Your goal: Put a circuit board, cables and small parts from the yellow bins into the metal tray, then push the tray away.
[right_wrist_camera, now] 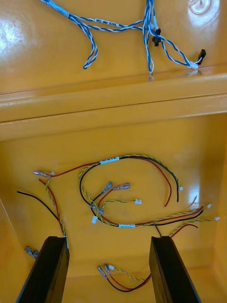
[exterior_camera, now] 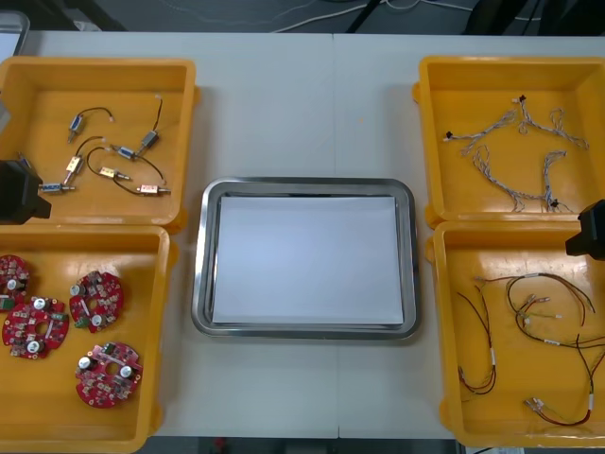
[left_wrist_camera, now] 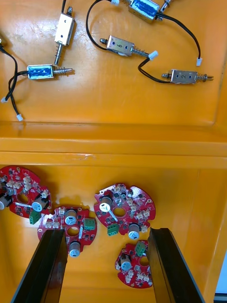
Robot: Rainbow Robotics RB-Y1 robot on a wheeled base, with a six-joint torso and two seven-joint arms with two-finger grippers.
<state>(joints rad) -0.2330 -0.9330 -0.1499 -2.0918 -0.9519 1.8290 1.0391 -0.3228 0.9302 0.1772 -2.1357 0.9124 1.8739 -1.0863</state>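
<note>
Front view: metal tray [exterior_camera: 200, 284] at centre of worktop [exterior_camera: 284, 104], white inside. At worktop's left edge, left arm [exterior_camera: 19, 189] over rim between two yellow bins [exterior_camera: 47, 95], mostly cut off; right arm [exterior_camera: 591, 232] likewise at right edge.

Right wrist view: right jaws apart, hanging over red and yellow cables [right_wrist_camera: 120, 226]; blue and white cables [right_wrist_camera: 118, 28] in next bin beyond rim.

Left wrist view: left jaws apart over round red circuit boards [left_wrist_camera: 124, 210], one board part-hidden behind jaw; small metal parts [left_wrist_camera: 120, 45] in next bin.
</note>
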